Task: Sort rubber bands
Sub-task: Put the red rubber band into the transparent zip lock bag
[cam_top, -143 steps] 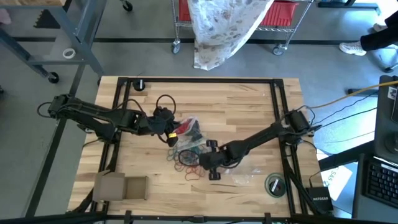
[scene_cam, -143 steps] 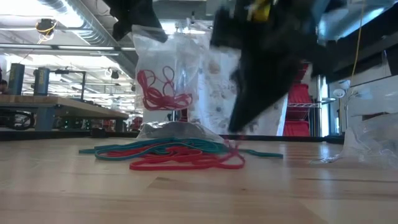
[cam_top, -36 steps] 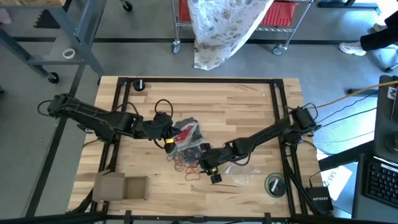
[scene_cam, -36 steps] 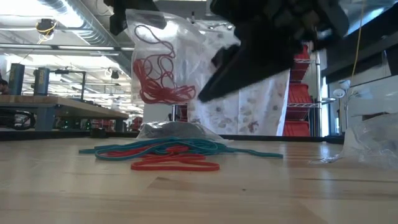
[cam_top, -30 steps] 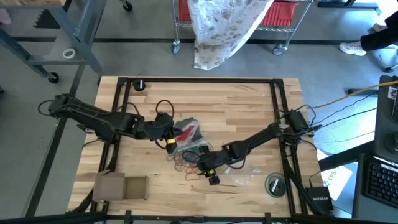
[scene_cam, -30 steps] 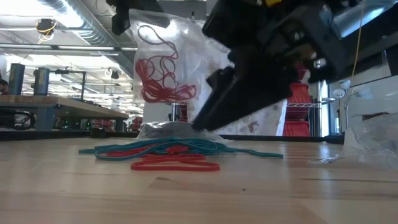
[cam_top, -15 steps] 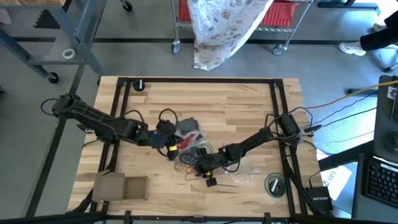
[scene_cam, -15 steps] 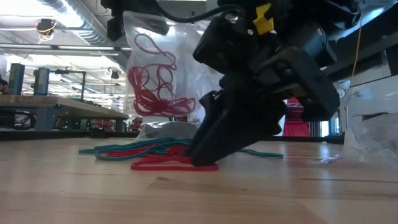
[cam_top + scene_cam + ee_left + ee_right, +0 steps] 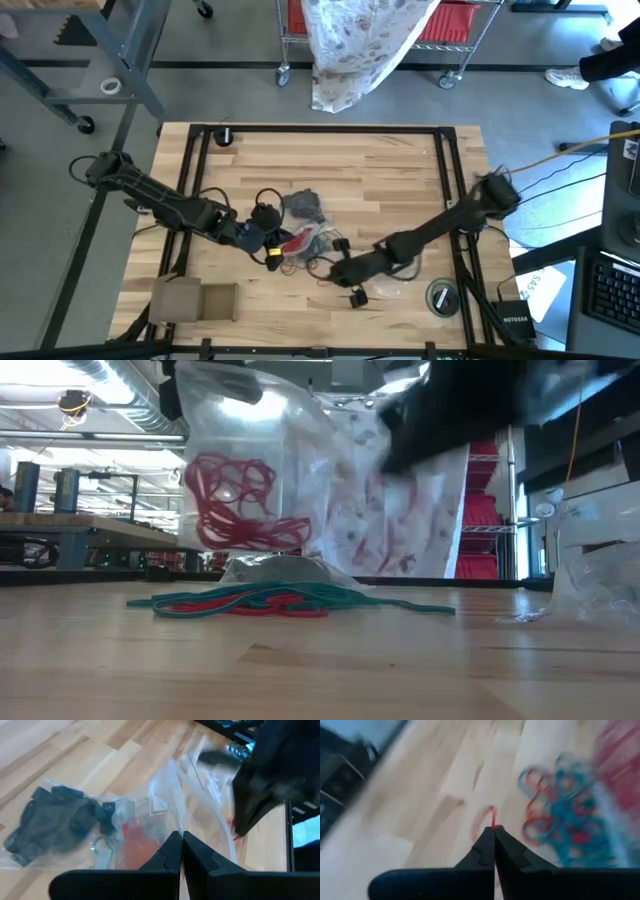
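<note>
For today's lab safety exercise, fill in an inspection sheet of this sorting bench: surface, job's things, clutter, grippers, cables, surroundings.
Surface: wooden table, black frame around it.
Job's things: loose teal and red rubber bands on the table; red ones inside a lifted clear bag; a bag of dark bands lying flat.
Clutter: cardboard box, round lid.
Grippers: left gripper shut on the clear bag's edge; right gripper shut on a red band.
Cables: black loops by the left arm.
Surroundings: wire cart, draped cloth.
</note>
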